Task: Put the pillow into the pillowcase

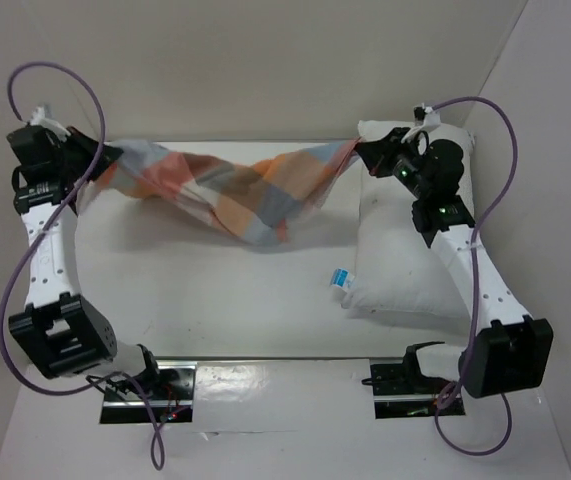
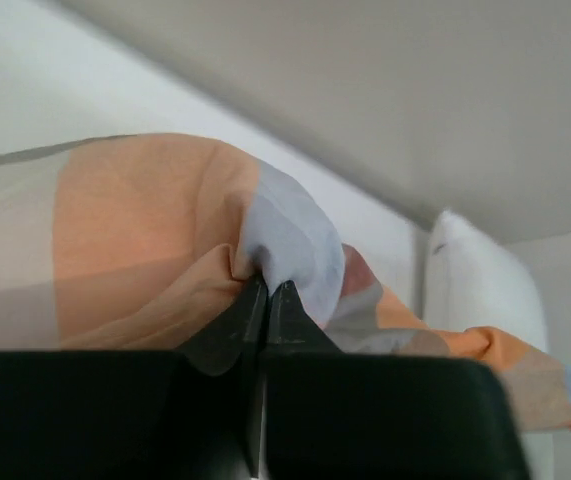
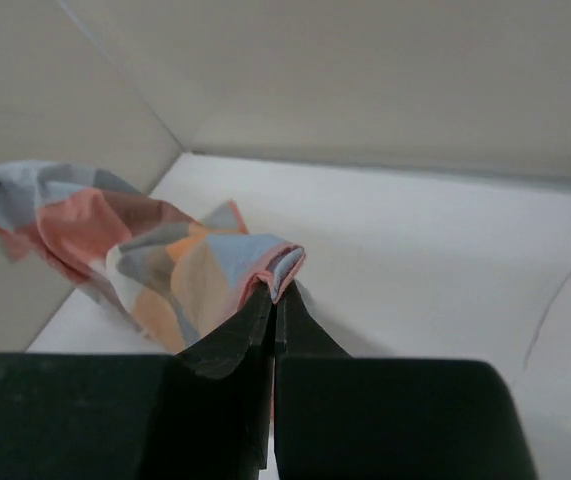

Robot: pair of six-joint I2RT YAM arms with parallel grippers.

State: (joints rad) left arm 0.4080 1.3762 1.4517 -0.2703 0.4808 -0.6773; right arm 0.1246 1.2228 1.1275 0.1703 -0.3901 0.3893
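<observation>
The checked pillowcase (image 1: pixel 245 190) hangs stretched in the air between my two grippers, sagging in the middle above the table. My left gripper (image 1: pixel 113 157) is shut on its left end, where orange and light-blue cloth (image 2: pixel 165 240) bunches at the gripper (image 2: pixel 268 287). My right gripper (image 1: pixel 363 150) is shut on its right end, pinching a folded hem (image 3: pixel 287 262) at the gripper (image 3: pixel 275 292). The white pillow (image 1: pixel 405 270) lies flat on the right of the table under the right arm, its blue-and-white label (image 1: pixel 340 279) at its left edge. The pillow also shows in the left wrist view (image 2: pixel 485 290).
Beige walls close the table (image 1: pixel 205 290) at the back and on both sides. Purple cables (image 1: pixel 485 120) loop from both arms. Two metal base plates (image 1: pixel 405 385) sit at the near edge.
</observation>
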